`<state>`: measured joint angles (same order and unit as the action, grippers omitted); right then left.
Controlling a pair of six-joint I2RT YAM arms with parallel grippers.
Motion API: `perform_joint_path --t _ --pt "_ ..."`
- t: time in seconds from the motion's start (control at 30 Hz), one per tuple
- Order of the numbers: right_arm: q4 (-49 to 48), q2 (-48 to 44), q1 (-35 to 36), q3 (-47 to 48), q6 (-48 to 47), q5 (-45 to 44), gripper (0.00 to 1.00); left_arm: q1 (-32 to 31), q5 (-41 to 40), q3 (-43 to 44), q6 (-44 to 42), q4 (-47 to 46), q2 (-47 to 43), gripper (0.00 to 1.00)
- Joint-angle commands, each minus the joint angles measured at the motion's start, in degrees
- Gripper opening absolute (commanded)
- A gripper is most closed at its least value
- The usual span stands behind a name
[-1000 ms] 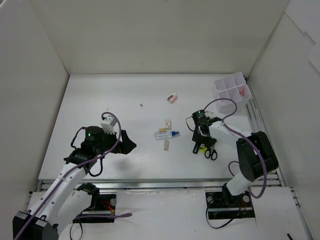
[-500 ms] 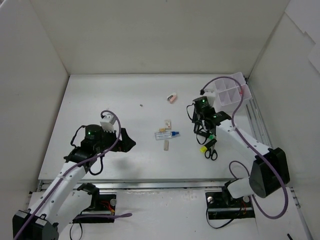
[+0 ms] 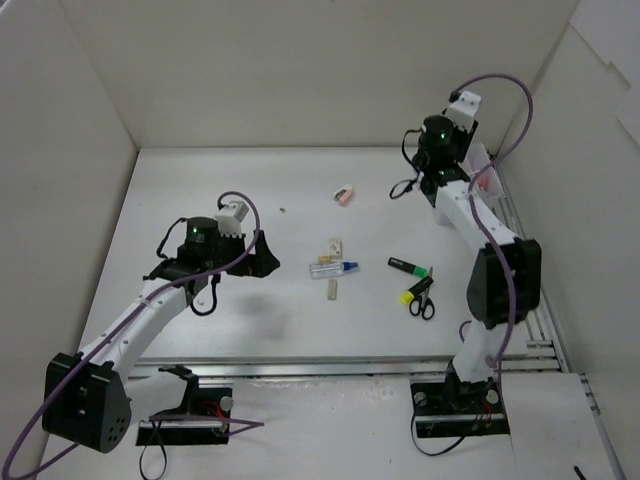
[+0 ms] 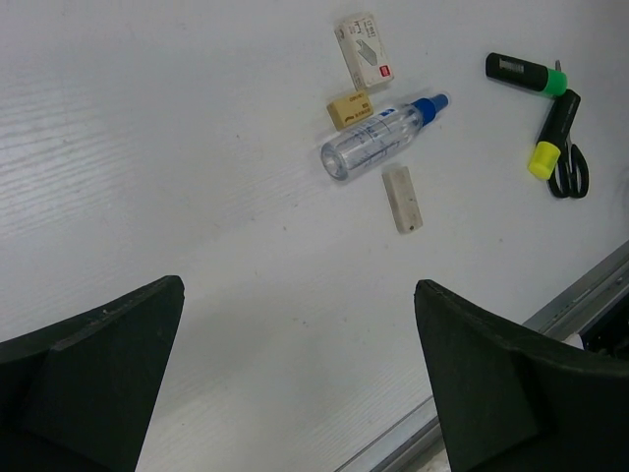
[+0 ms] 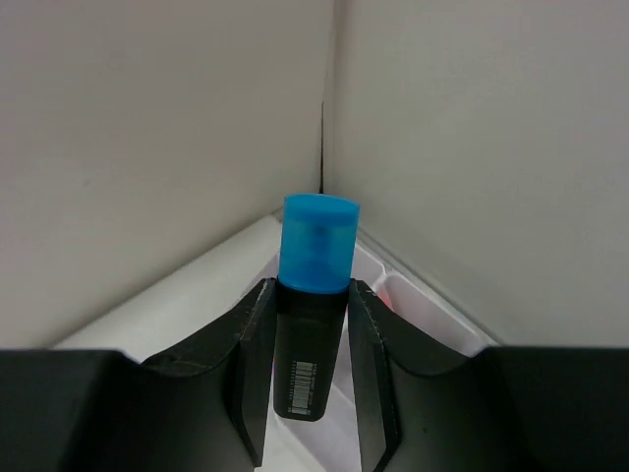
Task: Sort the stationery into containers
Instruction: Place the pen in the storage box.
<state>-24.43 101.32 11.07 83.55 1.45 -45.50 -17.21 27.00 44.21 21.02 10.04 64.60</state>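
Observation:
My right gripper (image 5: 313, 324) is shut on a black marker with a blue cap (image 5: 314, 295) and holds it upright, high over the white organiser box (image 5: 437, 320) at the far right (image 3: 486, 182). Something pink (image 5: 385, 295) lies in one compartment. On the table lie a green-capped marker (image 3: 408, 266), a yellow-capped marker (image 3: 414, 291), black scissors (image 3: 423, 304), a clear blue-capped tube (image 3: 333, 269), a beige eraser (image 4: 349, 108), a white eraser (image 4: 402, 197) and a pink eraser (image 3: 344, 196). My left gripper (image 3: 262, 262) is open and empty, left of the tube.
A small white and red packet (image 4: 367, 61) lies just beyond the tube. White walls close in the table on three sides. A metal rail (image 3: 300, 365) runs along the near edge. The right arm (image 3: 480, 230) reaches over the table's right side.
My right gripper has lifted the blue-capped marker from beside the scissors and carried it up and back to the organiser box. My left gripper has moved a little forward and to the right.

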Motion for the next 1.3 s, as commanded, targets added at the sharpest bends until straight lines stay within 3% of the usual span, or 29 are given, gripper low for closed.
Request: perform_joint_path --t 0.0,0.23,0.43,0.63,0.9,0.93,0.97,1.07,1.2,1.27 --pt "-10.99 9.49 -3.41 11.87 -5.32 -11.53 0.00 -0.19 1.56 4.13 -2.38 -3.10 1.23 1.00" --pt "-12.13 32.33 -7.64 39.54 -11.46 -18.22 0.00 -0.19 1.65 6.42 -5.28 -2.84 5.09 0.99" --pt "-12.31 37.63 -10.37 44.50 -13.67 -10.86 0.05 -0.19 4.45 6.06 -6.42 -5.91 7.11 0.99" --pt "-12.31 38.70 -12.65 41.54 -12.00 -6.28 0.09 -0.19 6.48 6.33 -6.51 -8.02 9.23 0.99" --pt "-12.14 31.49 -12.57 28.44 -6.11 -3.46 0.32 -0.19 6.48 6.60 -7.04 -7.67 9.32 0.99" --pt "-12.14 29.48 -12.56 27.64 -5.76 -2.94 0.36 -0.19 6.66 6.42 -7.04 -7.58 9.14 1.00" --pt "-11.96 28.59 -12.48 26.85 -5.50 -1.71 0.46 -0.19 6.66 6.07 -6.95 -7.84 8.79 0.99" --pt "-10.56 24.20 -12.13 24.47 -3.92 0.48 0.59 -0.19 6.75 4.75 -6.78 -8.02 7.04 0.99" --pt "-5.74 18.05 -11.25 21.49 -1.81 4.44 0.66 -0.71 6.57 3.09 -6.95 -7.67 4.75 1.00" --pt "-0.58 14.01 -9.33 20.34 0.02 8.29 0.80 -0.72 6.48 2.47 -6.87 -7.67 3.35 1.00"
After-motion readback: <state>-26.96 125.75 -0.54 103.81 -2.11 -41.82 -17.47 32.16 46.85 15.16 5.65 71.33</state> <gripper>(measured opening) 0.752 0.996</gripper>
